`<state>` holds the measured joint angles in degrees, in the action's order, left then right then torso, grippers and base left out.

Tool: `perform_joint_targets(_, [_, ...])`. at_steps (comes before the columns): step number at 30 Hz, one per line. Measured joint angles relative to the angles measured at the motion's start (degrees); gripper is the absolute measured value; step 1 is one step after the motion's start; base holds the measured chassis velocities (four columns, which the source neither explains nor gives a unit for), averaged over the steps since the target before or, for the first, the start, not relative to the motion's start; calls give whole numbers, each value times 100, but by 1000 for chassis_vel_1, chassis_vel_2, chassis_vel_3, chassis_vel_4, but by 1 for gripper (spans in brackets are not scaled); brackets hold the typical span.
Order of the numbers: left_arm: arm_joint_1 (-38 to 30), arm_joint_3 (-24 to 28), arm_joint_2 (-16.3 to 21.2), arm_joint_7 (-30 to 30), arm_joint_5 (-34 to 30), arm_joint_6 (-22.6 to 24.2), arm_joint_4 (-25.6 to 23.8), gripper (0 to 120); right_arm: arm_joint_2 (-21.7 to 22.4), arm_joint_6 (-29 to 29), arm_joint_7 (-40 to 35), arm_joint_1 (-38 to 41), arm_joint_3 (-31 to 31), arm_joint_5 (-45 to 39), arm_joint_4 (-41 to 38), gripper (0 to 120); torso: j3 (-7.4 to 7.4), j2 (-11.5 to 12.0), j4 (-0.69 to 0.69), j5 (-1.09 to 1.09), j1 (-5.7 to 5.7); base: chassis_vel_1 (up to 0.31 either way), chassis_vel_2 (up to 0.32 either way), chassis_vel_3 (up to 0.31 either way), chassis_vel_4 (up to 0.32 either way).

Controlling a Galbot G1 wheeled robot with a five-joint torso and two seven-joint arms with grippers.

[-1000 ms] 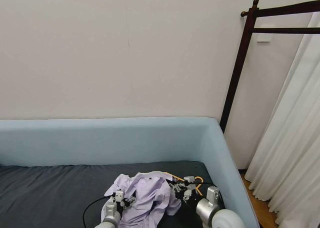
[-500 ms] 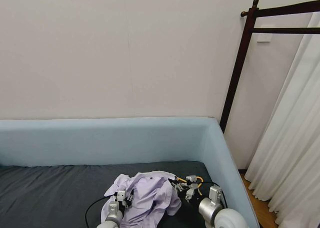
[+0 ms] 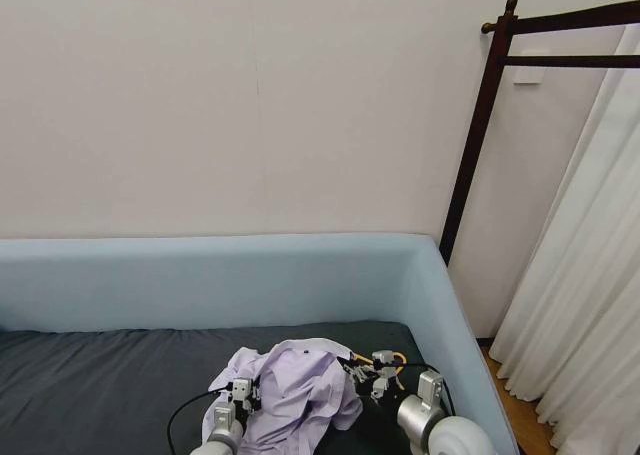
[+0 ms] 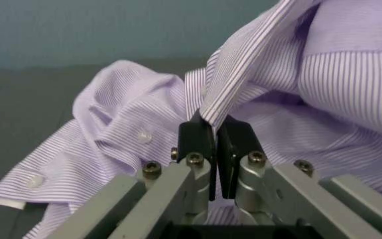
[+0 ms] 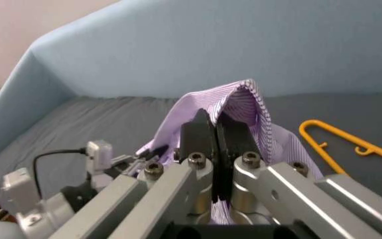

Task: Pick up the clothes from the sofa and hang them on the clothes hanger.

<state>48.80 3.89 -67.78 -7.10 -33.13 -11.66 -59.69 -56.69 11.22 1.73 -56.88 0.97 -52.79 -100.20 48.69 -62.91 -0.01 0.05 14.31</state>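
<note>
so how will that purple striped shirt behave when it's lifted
Probably floppy: the shirt lies crumpled in soft folds, so it will likely sag and drape between the left pincer and right pincer. It looks thin and light. Each pincer pinches just a fold edge, so cloth might slip.

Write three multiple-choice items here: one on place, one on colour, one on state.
1. Where does the wooden clothes rack stand relative to the sofa? A. on it B. left of it C. right of it
2. What colour is the hanger on the seat? A. orange B. blue C. black
3. How does the left gripper stand to the shirt? A. open above it B. shut on it C. far from it
1 C: its posts rise past the sofa's right end. 2 A: orange against the dark seat. 3 B: its jaws pinch cloth, like the right gripper.
</note>
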Motion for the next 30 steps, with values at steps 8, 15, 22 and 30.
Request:
perform_joint_targets(8, [460, -351, 935, -641, -223, 575, -2023, 1, 222, 119, -412, 377, -48, 384, -156, 0, 0, 0, 0, 0, 0, 0, 0, 0, 0])
perform_joint_targets(15, [44, -447, 1983, -1411, -954, 1599, -4039, 1, 889, 330, -725, 1736, 432, 245, -489, 0, 0, 0, 1, 0, 0, 0, 0, 0, 0])
perform_joint_targets(22, [-1384, -139, 2536, -1877, -1851, 2265, -4810, 1, 1319, 455, -732, 3046, 1014, 19, -453, 0, 0, 0, -3, 2, 0, 0, 0, 0, 0])
perform_joint_targets(30, [-3688, 666, 2657, -2538, -2479, 3007, -4406, 1, 1199, 523, -829, 4743, 1546, 165, 235, 0, 1, 0, -1, 2, 1, 0, 0, 0, 0])
